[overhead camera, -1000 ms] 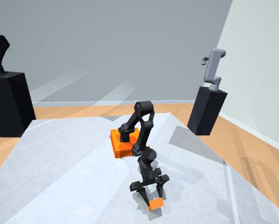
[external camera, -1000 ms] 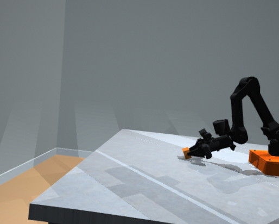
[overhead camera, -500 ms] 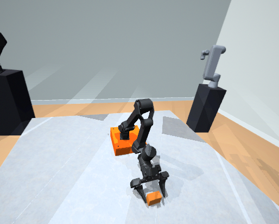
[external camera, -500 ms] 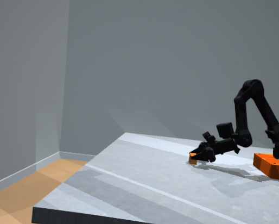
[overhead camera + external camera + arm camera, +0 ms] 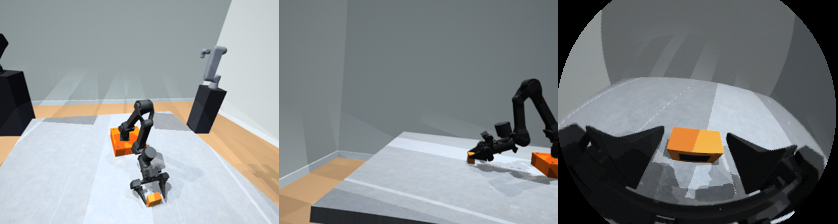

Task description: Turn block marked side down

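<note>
The orange block [image 5: 153,199] [image 5: 471,160] [image 5: 695,140] rests on the table [image 5: 68,176] [image 5: 401,176], with a plain orange face up. Its dark mark [image 5: 695,157] is on the side that faces back toward the wrist camera; in the wrist view this side shows steeply foreshortened. My gripper [image 5: 156,203] [image 5: 469,154] [image 5: 696,133] is open, its fingers spread on the left and right of the block. A gap shows between the block and each finger in the wrist view. The block's underside is hidden.
The arm's orange base [image 5: 123,150] [image 5: 540,164] stands behind the gripper on the table. Dark pedestals [image 5: 206,111] [image 5: 13,106] stand beyond the table, bearing other arms.
</note>
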`<state>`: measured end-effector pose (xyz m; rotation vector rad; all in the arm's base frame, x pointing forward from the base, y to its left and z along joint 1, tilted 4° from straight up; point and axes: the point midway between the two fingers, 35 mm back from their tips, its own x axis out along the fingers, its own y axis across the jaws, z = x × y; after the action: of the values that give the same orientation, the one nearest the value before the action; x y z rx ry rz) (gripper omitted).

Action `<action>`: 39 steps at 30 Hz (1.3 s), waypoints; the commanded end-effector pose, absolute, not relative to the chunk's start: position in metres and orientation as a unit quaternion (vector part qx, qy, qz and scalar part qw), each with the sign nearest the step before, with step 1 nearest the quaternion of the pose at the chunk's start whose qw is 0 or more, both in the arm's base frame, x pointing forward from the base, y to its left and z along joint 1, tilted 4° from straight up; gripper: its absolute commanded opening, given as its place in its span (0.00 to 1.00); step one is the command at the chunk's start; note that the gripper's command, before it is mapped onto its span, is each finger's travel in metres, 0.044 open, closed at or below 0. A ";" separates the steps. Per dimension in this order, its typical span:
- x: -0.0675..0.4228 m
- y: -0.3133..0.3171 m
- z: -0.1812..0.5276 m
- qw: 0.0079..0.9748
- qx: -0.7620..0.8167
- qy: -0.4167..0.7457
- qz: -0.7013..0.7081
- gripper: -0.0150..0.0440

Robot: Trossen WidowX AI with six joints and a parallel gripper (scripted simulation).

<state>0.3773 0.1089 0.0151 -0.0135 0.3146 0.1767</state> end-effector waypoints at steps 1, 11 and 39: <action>0.377 0.108 0.015 0.984 -0.009 0.156 0.087 1.00; 0.389 0.113 0.017 0.972 -0.016 0.219 0.088 1.00; 0.353 0.104 0.087 0.894 -0.033 0.439 0.080 1.00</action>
<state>0.3585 0.1046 0.0761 -0.0763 0.8803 0.1667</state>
